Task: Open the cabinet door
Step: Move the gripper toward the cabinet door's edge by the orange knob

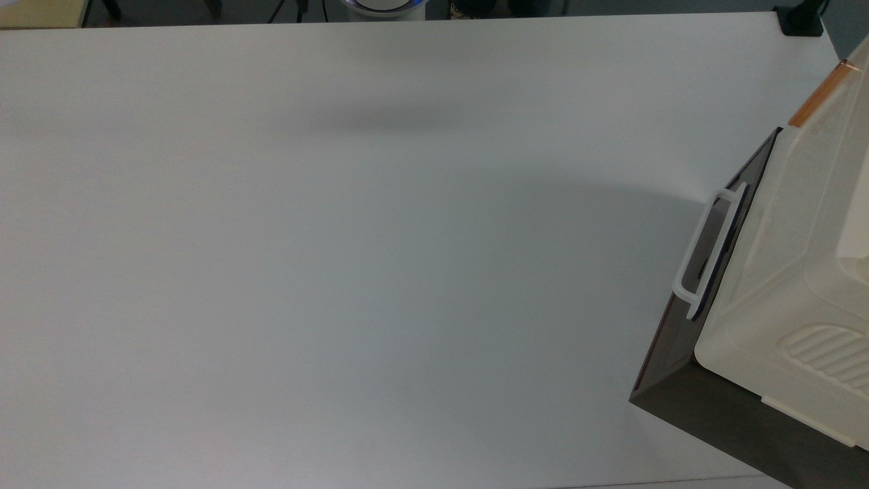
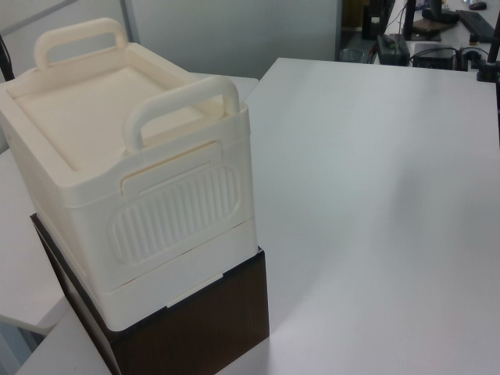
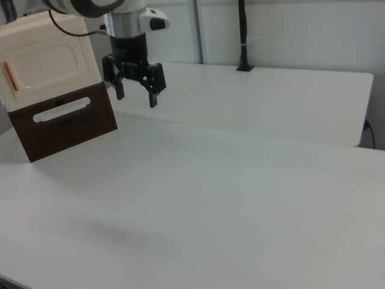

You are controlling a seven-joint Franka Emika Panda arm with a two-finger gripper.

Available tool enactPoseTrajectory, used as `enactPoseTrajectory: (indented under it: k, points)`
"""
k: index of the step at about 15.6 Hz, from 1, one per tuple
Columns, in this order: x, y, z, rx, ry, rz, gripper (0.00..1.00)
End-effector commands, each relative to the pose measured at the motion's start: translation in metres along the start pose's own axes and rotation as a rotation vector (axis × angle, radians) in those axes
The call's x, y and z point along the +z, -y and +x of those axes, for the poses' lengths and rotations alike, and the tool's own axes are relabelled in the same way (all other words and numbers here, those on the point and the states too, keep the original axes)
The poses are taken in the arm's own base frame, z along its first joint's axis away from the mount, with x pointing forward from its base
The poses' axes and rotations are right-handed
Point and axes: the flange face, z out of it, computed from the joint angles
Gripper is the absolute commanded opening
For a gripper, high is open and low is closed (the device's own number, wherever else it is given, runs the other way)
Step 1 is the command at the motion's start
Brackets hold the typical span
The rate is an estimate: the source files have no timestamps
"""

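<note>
The cabinet door [image 3: 51,67] is a cream panel with a recessed rounded inset, standing shut at the right view's upper left. Its short copper-orange handle [image 3: 11,77] runs upright near the door's left edge. From above, the top view catches the same handle [image 1: 818,96] at its right edge. My gripper [image 3: 136,96] hangs open over the table to the right of the cabinet in the right view, fingers pointing down. It holds nothing and stays apart from the door.
Below the door sits a dark brown panel [image 3: 66,123] with a white loop handle [image 3: 62,109], also visible as the white loop handle [image 1: 706,252] from above. The cream cabinet top [image 2: 94,109] carries two arched handles. The white table [image 1: 339,258] spreads wide beside the cabinet.
</note>
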Motion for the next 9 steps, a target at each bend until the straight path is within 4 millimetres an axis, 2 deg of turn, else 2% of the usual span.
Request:
enactPoseTrajectory:
  k: [1,7,9]
  points:
    - [0.002,0.037,0.009,-0.241,-0.034,0.066,1.0]
    - [-0.001,0.112,0.034,-0.424,-0.167,0.042,1.0]
    - [0.001,0.144,0.039,-0.485,-0.196,0.035,1.0]
